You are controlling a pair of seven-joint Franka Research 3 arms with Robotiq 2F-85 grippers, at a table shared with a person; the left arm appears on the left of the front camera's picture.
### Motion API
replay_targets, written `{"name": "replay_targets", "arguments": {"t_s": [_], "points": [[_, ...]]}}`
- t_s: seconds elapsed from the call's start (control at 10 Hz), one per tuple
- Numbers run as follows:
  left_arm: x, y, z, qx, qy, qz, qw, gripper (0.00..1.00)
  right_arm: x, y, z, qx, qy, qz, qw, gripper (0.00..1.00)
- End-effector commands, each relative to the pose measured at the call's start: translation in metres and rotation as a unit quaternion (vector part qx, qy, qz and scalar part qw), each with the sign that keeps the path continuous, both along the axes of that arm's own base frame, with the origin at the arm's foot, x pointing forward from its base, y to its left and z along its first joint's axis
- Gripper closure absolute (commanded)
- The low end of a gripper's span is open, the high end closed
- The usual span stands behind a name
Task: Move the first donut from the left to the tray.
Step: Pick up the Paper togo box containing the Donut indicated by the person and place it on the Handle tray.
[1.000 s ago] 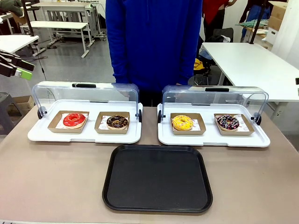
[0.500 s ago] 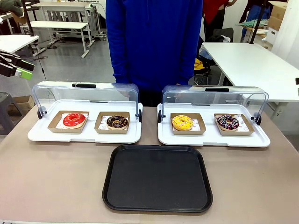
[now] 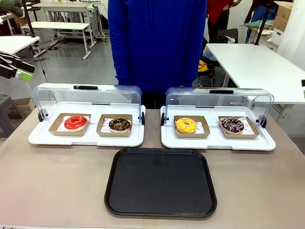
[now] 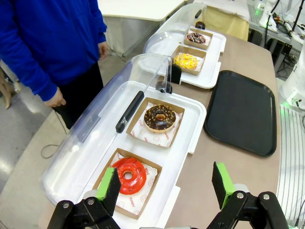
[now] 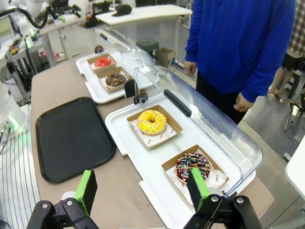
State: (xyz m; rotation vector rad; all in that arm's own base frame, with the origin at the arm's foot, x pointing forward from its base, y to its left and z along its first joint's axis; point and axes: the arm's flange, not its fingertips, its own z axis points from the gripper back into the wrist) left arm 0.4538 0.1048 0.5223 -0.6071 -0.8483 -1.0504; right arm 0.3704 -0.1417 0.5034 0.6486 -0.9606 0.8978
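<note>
Plainly work for the left gripper (image 4: 167, 183), jaws spread wide and empty.
Looks down on the first donut from the left (image 4: 128, 175), close by one green pad (image 4: 106, 183): glossy red ring, no long axis, seated in a brown cardboard holder (image 4: 148, 193) on the lid-up white tray (image 4: 194, 125), well apart from the black tray (image 4: 240, 112). Right gripper (image 5: 143, 188) equally open, much farther off.

Tray (image 3: 160, 182) in front, left lidded tray (image 3: 86, 141) and right lidded tray (image 3: 217, 146) behind it, first donut from the left (image 3: 76, 122) in the left one, person (image 3: 157, 43) beyond
</note>
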Motion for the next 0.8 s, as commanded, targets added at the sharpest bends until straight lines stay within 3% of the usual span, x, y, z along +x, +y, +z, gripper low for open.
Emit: {"name": "replay_targets", "arguments": {"t_s": [0.0,0.7], "points": [[0.0005,-0.0014,0.0006,-0.007,-0.003,-0.003,1.000,0.00,0.0035,-0.0004,0.0010,0.006,-0.018,0.004,1.000,0.00],[0.0005,-0.0014,0.0006,-0.007,-0.003,-0.003,1.000,0.00,0.0035,-0.0004,0.0010,0.006,-0.018,0.004,1.000,0.00]]}}
